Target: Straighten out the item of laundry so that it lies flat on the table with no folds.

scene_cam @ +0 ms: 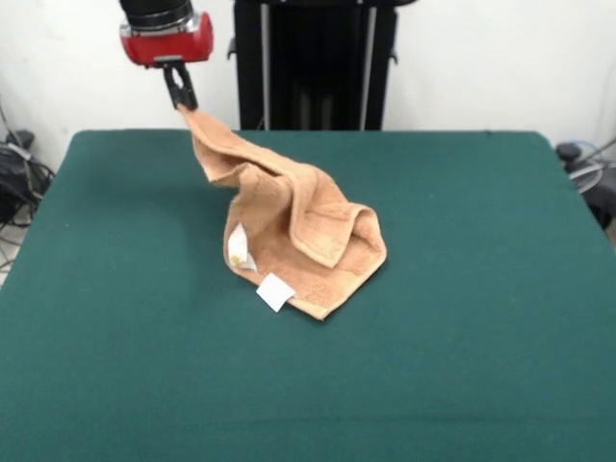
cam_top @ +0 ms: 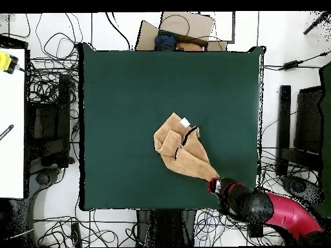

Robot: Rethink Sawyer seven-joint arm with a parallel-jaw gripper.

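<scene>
Green felt covers the bench [scene_cam: 115, 289], and the job is far from done. By its far edge, left of the pedestal in the front view, the gripper [scene_cam: 180, 91] pinches one corner of the towel [scene_cam: 298, 236], held aloft. From there the cloth slopes down to a folded heap mid-bench, tags showing. Unfolding and flattening remain.

Bright, even light; soft shadows
</scene>
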